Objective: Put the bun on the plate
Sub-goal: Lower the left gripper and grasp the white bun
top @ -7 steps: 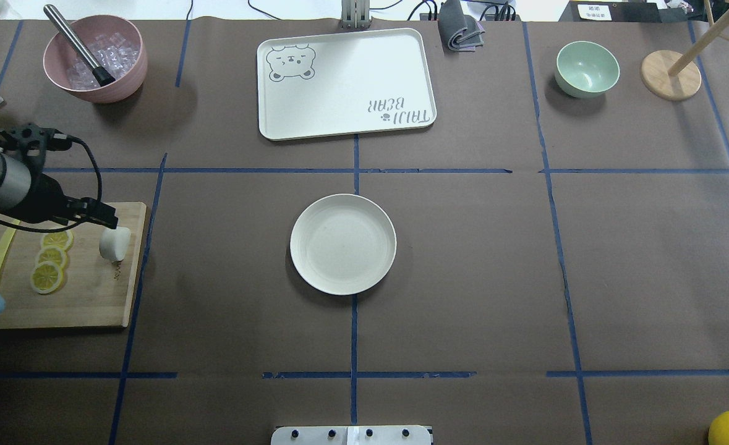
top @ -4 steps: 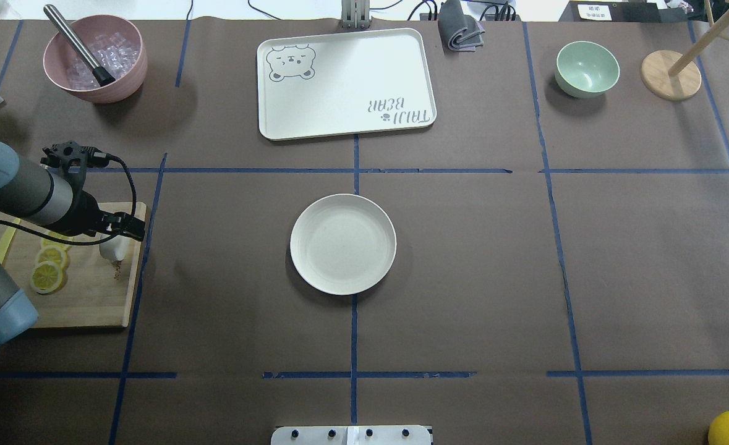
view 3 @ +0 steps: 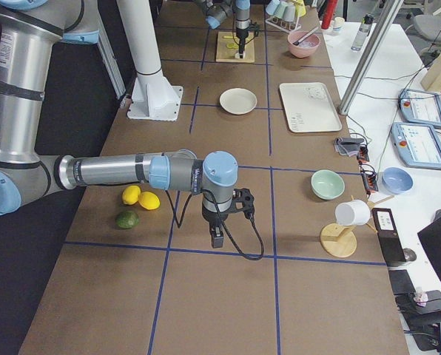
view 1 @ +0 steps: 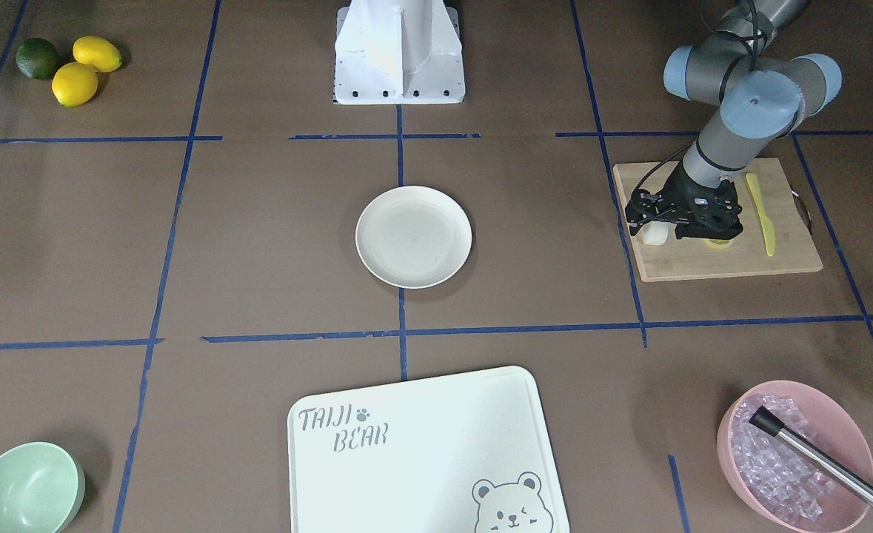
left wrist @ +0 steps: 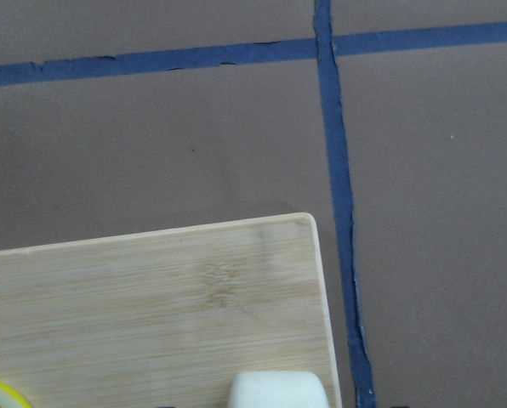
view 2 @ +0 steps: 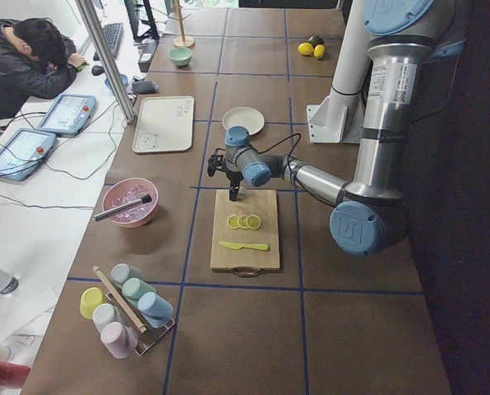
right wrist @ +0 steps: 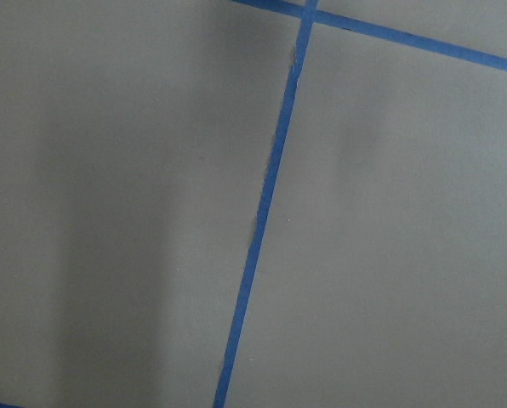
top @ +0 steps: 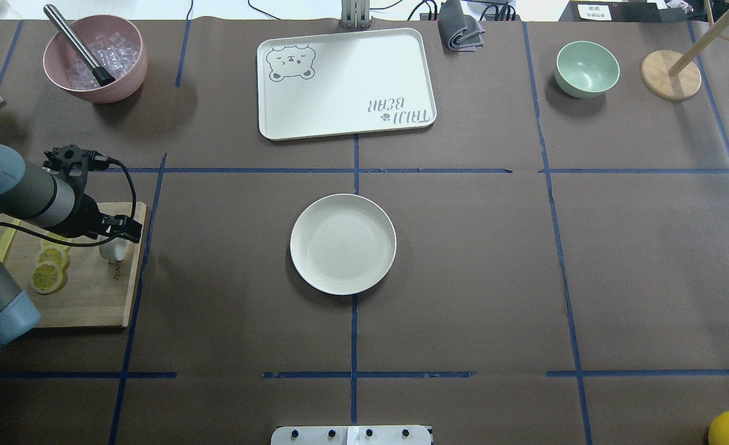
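Grasping step: the left hand (top: 119,231) hangs right over the bun (top: 112,251) at the board's (top: 92,296) corner. It is still spread, not pinching. The next move calls for a firm grip, a lift, then a carry to the plate (top: 342,244), well apart.

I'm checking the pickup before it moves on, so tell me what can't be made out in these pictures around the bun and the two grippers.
Grip on the bun: in the overhead view the left gripper covers its top.
Bun in the left wrist view: cut off by the bottom edge; no fingers show.
Right gripper: only in the right side view, too small to judge.
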`<state>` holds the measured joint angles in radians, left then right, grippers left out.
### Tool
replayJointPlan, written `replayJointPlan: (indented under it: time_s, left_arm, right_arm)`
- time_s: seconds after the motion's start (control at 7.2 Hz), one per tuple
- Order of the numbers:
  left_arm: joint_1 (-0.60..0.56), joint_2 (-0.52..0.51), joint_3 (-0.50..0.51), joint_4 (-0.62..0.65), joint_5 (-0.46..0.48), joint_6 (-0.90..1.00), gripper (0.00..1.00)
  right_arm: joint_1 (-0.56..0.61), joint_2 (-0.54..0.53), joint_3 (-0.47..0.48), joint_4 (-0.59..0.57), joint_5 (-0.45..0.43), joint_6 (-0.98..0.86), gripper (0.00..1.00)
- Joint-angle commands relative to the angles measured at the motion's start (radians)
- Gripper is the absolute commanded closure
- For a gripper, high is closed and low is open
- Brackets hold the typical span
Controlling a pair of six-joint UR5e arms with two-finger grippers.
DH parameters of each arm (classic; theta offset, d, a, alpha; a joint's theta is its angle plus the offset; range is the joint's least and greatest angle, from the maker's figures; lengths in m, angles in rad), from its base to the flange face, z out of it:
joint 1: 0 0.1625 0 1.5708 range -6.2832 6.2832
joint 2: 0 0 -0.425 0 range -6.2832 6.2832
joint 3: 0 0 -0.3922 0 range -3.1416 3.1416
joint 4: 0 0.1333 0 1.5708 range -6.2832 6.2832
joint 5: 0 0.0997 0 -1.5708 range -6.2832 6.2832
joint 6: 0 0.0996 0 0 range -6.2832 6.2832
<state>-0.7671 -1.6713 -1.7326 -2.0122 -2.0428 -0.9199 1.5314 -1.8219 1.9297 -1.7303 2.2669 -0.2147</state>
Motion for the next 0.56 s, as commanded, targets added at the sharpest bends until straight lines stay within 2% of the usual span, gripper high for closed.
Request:
replayJointPlan:
  time_s: [0.0,0.28,0.42]
  left_arm:
    - [0.0,-0.001,0.007,0.001,0.0,-0.001,0.67]
    - [0.0,-0.004,0.002,0.001,0.0,-0.001,0.76]
    - [0.0,-0.008,0.002,0.001,-0.002,-0.002,0.77]
  right_arm:
    - [0.0,0.001,0.0,0.0,-0.001,0.0,0.0]
    - [0.0,0.001,0.0,0.0,-0.001,0.0,0.0]
    - [0.0,0.001,0.0,0.0,-0.001,0.0,0.0]
